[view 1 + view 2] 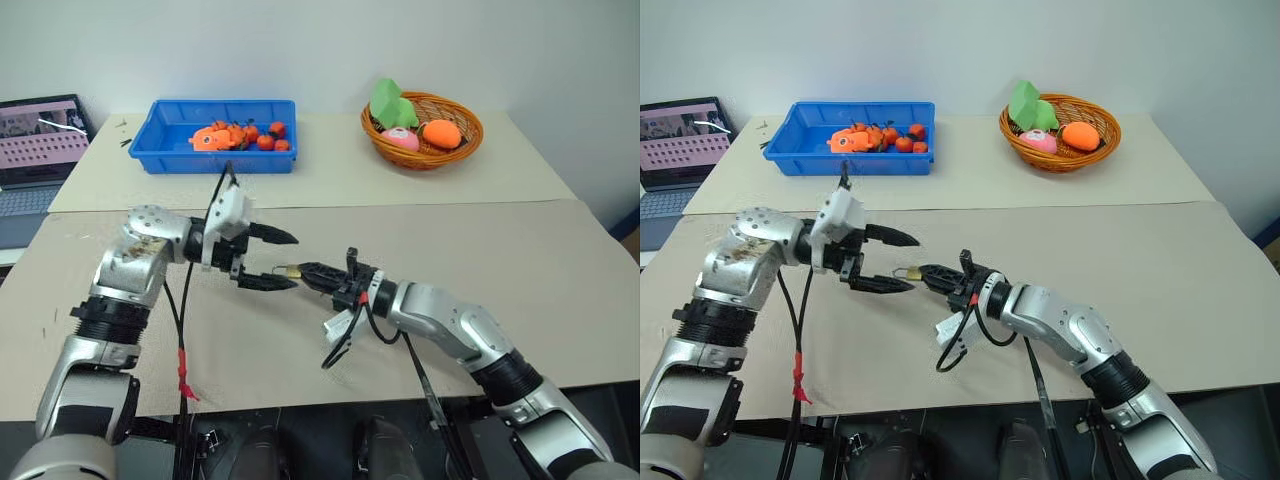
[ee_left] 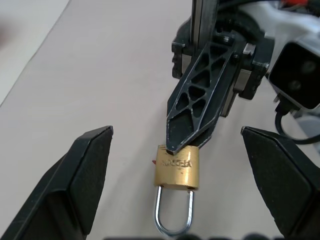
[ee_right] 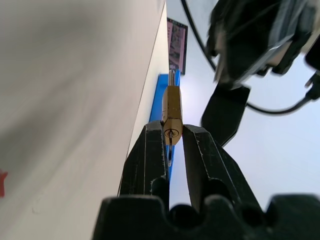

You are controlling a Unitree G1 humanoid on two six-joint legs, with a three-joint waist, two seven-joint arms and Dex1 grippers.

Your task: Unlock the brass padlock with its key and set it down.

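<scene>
Head camera, centre of frame: the left gripper (image 1: 270, 260) reaches in level from the left, black fingers spread wide, gripping nothing. The right gripper (image 1: 303, 271) points at it from lower right, closed on the small yellow-gold brass padlock (image 1: 288, 270) above the beige tabletop (image 1: 480, 260). Left wrist camera, lower centre: padlock held by its body, silvery shackle (image 2: 173, 212) free. Right wrist camera, centre: fingers (image 3: 150, 150) squeeze the padlock's keyhole end.
</scene>
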